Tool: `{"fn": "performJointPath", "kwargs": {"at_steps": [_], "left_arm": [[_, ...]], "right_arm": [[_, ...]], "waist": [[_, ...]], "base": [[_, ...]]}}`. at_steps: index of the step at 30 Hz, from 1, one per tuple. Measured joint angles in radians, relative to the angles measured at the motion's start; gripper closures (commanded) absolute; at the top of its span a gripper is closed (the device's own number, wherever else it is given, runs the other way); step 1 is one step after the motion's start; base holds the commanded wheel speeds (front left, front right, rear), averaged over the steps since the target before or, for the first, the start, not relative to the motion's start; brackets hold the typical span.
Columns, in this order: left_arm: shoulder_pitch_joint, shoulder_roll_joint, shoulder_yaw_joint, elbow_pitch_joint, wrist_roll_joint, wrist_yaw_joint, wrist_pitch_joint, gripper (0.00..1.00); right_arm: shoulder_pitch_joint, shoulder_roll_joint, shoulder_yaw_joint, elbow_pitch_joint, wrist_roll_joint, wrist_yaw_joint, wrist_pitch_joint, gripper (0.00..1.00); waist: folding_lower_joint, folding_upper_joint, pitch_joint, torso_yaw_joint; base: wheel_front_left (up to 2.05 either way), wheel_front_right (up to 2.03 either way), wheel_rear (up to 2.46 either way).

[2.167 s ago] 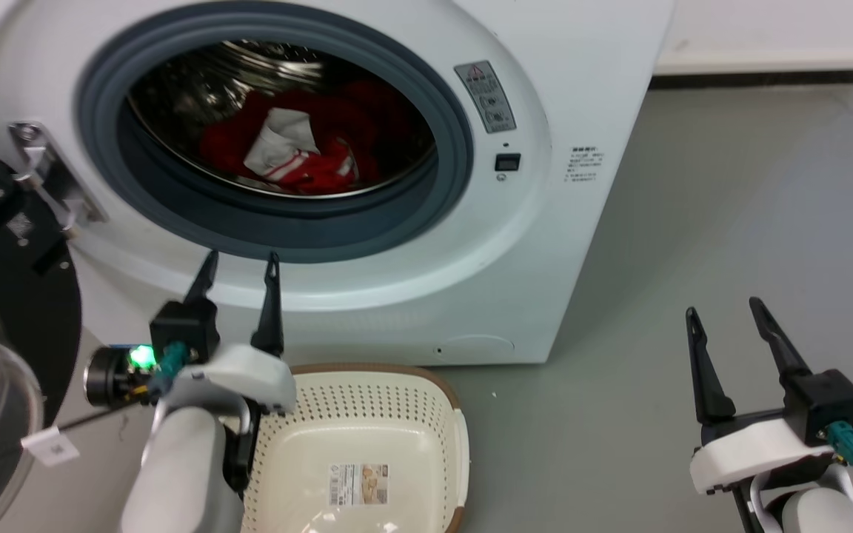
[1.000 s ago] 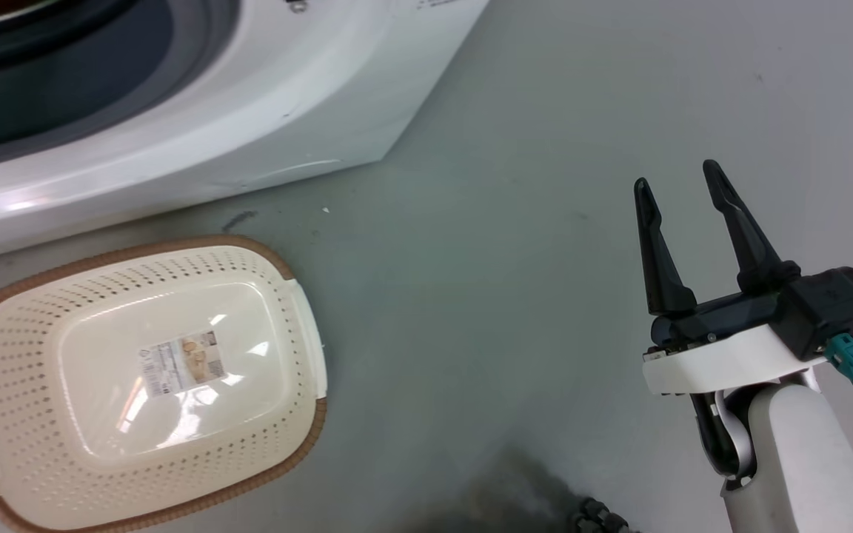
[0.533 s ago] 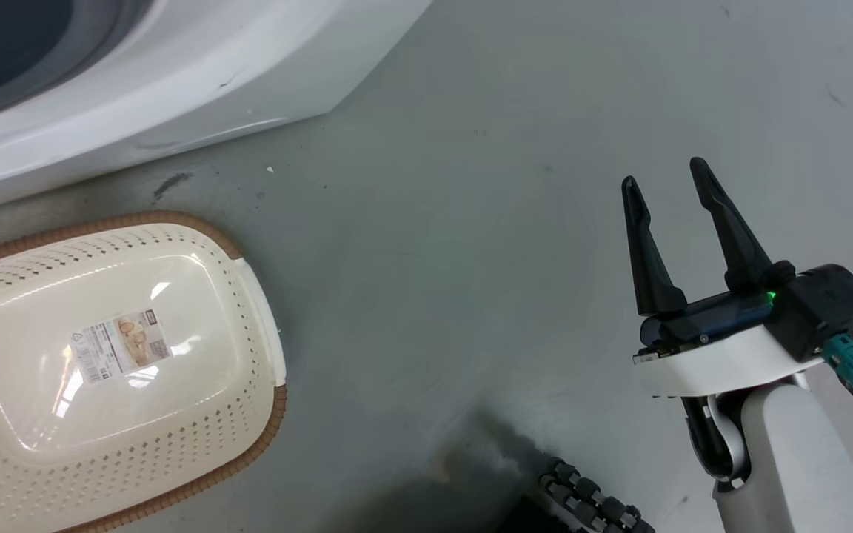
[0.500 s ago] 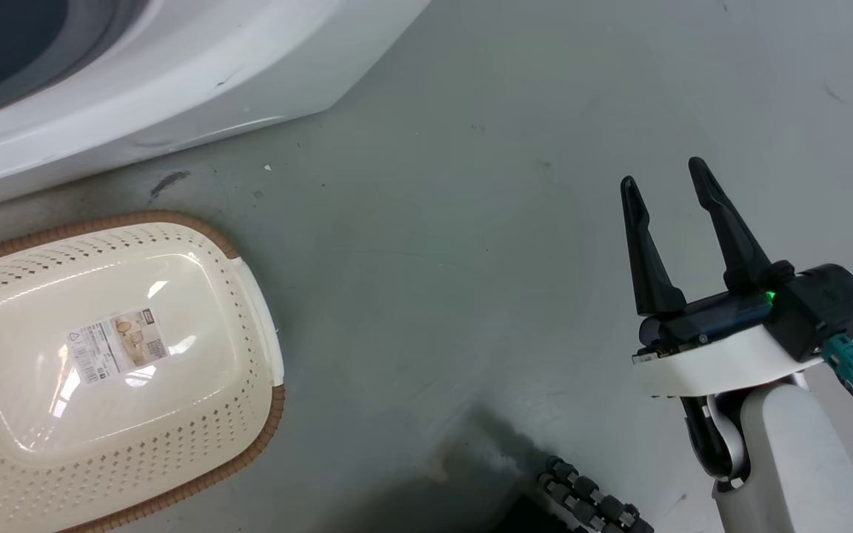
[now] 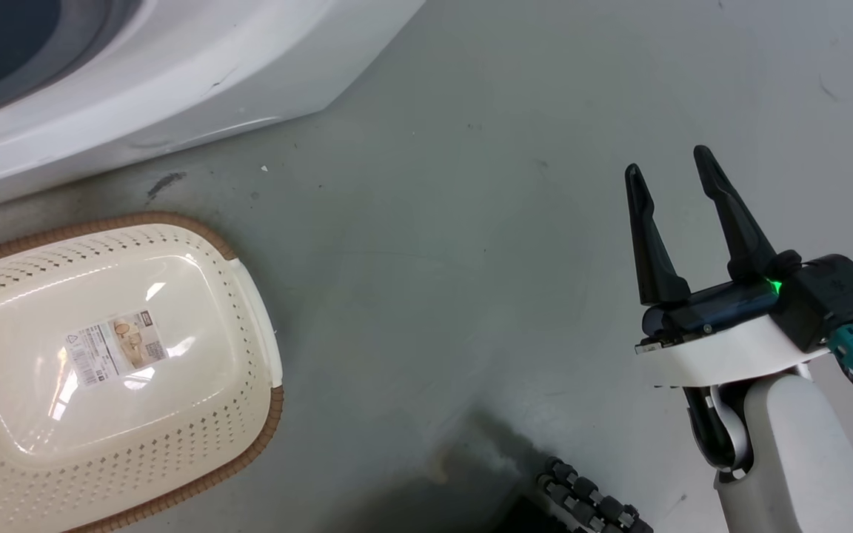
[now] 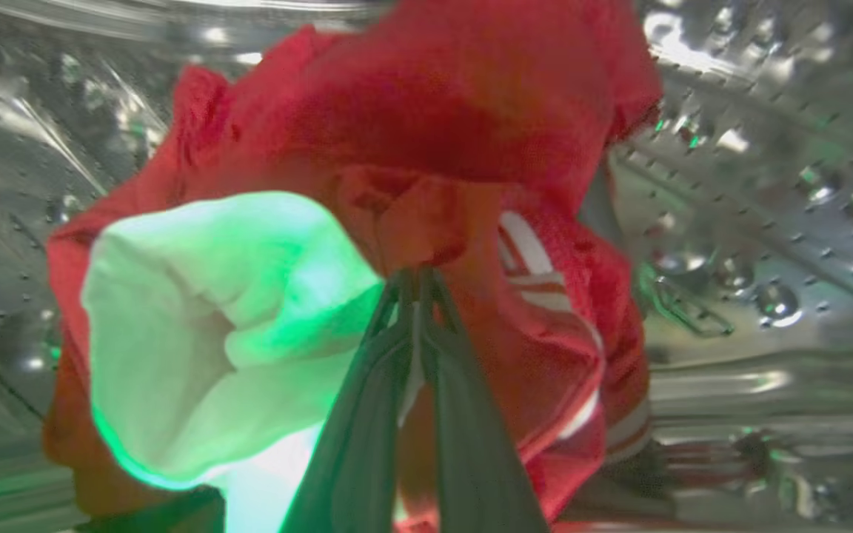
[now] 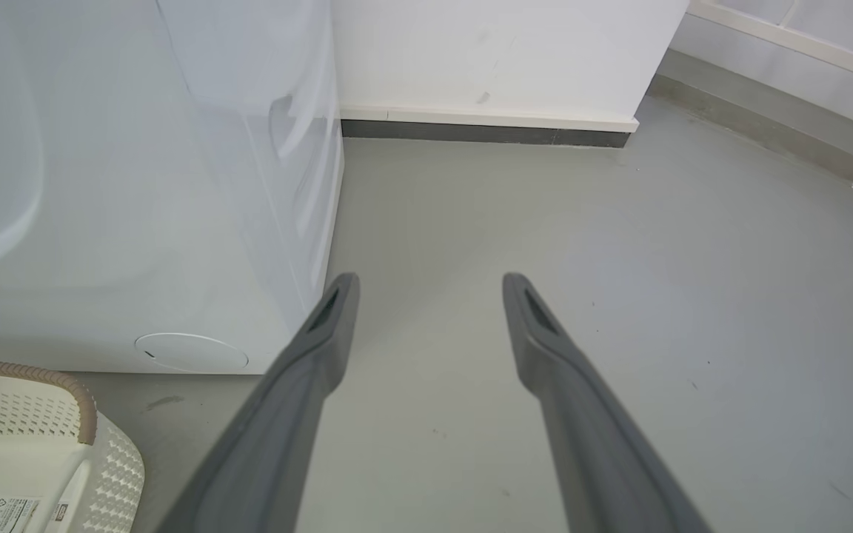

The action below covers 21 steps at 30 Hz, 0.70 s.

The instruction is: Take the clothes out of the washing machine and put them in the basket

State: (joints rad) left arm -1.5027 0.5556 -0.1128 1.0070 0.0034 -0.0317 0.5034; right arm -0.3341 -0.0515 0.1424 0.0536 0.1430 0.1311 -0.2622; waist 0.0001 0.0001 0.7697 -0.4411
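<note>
Inside the steel drum [image 6: 752,185] of the washing machine [image 5: 175,81], the red clothes [image 6: 441,126] with white stripes and a white panel bunch up. My left gripper [image 6: 417,277] is shut on a red fold of them. The cream basket [image 5: 249,296] with a brown rim stands on the floor at the lower left of the head view, with just a paper label on its bottom. My right gripper [image 5: 667,166] hovers open over bare floor to the right of the machine, holding nothing. The basket's corner [image 7: 64,414] and the machine's white side [image 7: 175,185] show in the right wrist view beyond my right gripper [image 7: 430,285].
Grey floor [image 5: 471,185] spreads between the basket and my right arm. A black ribbed part [image 5: 589,500] of the robot's base sits at the bottom edge. A white wall with a dark skirting [image 7: 486,133] runs behind the machine.
The head camera has swung down and right, away from the drum opening to the floor and basket. In the last half second my right gripper rose slightly in the picture.
</note>
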Motion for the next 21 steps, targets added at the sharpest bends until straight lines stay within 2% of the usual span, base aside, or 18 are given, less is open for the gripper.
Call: {"fn": "performJointPath", "kwargs": {"at_steps": [10,21], "left_arm": [[0.162,-0.027,0.029,-0.119,-0.051,0.051,-0.211,1.0],[0.378,-0.074,0.084,-0.093,-0.141,0.07,-0.487,1.0]], "right_arm": [[0.001,0.0,-0.022,0.019,-0.014,0.0,0.0,0.0],[0.04,0.001,-0.039,0.061,-0.046,0.0,0.0,0.0]], "waist": [[0.0,0.0,-0.081,0.013],[-0.0001,0.0,-0.23,0.032]], "base": [[0.0,0.0,0.0],[0.0,0.0,0.0]]}}
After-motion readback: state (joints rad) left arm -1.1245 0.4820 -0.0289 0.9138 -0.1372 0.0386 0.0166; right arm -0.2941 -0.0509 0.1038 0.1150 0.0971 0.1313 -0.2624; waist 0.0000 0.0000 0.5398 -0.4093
